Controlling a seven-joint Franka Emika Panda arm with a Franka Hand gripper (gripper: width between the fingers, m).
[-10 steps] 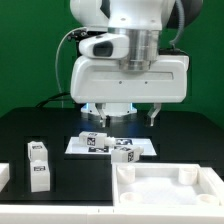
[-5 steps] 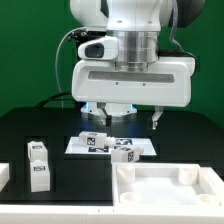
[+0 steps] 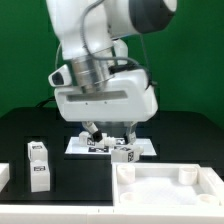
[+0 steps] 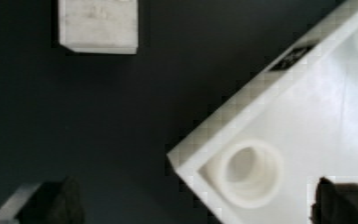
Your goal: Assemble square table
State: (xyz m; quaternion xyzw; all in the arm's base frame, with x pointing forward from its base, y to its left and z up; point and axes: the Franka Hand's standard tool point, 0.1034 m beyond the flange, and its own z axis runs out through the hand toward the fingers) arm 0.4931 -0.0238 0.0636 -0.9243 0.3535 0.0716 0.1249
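Pincer [image 3: 108, 130] was wide apart and held nothing, it hung low by the marker board [image 3: 76, 147], white square top [image 3: 170, 186] sat at the exterior view's right, a leg [image 3: 38, 178] stood well apart at the left, wrist view showed a corner of the top, a round hole [image 4: 247, 168] in it, dark fingers [image 4: 48, 202] on both sides.

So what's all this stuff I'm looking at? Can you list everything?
white plastic square table top, tray-like with raised rim and round sockets: one, white, front of the table, on the exterior view's right.
short white block legs with black-and-white tags: two clear ones, white, close together on the exterior view's left; two more at the marker board.
white piece: one, cut off at the exterior view's left edge; cannot tell what it is.
marker board: one, white with tags, flat mid-table.
table: one, black.
backdrop: green, behind.
robot arm: one, white, leaning over the marker board.
gripper: one, jaws open, holding nothing.
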